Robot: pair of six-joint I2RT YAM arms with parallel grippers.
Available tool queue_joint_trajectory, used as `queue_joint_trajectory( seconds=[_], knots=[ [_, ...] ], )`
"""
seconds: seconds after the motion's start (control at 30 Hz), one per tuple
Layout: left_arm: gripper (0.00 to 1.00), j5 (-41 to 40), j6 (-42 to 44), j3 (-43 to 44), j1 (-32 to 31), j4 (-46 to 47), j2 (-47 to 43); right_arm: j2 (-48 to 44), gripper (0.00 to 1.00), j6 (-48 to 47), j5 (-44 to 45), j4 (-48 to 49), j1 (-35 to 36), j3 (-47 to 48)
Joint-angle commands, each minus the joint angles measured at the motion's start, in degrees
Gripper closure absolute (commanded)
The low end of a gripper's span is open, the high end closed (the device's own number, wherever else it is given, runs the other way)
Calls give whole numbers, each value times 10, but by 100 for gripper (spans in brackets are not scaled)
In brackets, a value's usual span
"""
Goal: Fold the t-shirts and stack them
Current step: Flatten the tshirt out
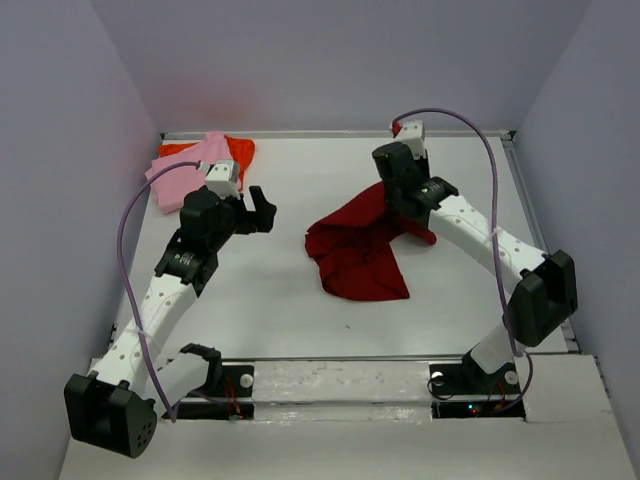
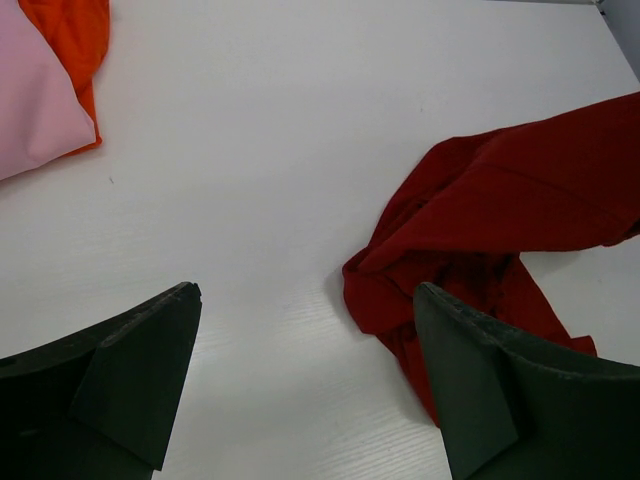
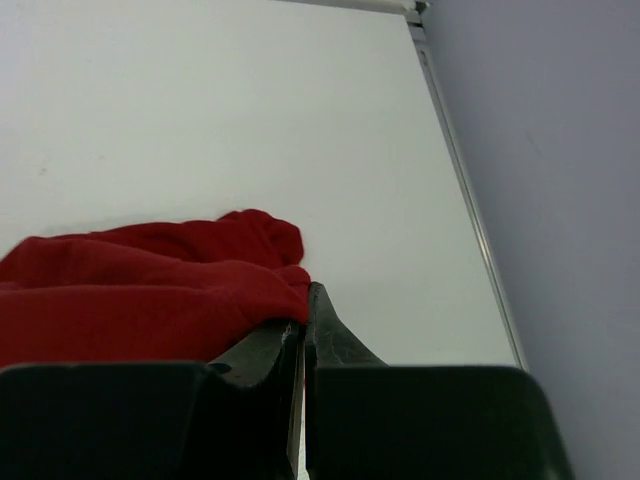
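White table (image 1: 300,330) is holding the dark red t-shirt (image 1: 355,250), R gripper (image 3: 303,325) pinching its edge tight, L gripper (image 2: 307,292) hanging wide open w/ nothing.

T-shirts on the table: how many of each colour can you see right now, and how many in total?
bright orange cloth t-shirt, far left, under the pink one: 1
light pink cloth t-shirt, folded, on top of the orange one: 1
dark red cloth t-shirt, crumpled mid-table: 1
Total: 3
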Motion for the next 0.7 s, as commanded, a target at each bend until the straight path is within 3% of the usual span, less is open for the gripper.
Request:
queue_joint_trajectory(
  seconds=[0.0,0.33,0.67],
  knots=[
    [4,8,5,8,-2,13,-12,-62,100,-22,49,32,-17,-29],
    [4,8,6,8,-2,13,-10,-201,100,-51,94,35,-17,-47],
    [3,7,5,7,-2,13,-9,-301,100,-60,64,-16,-17,-24]
  ],
)
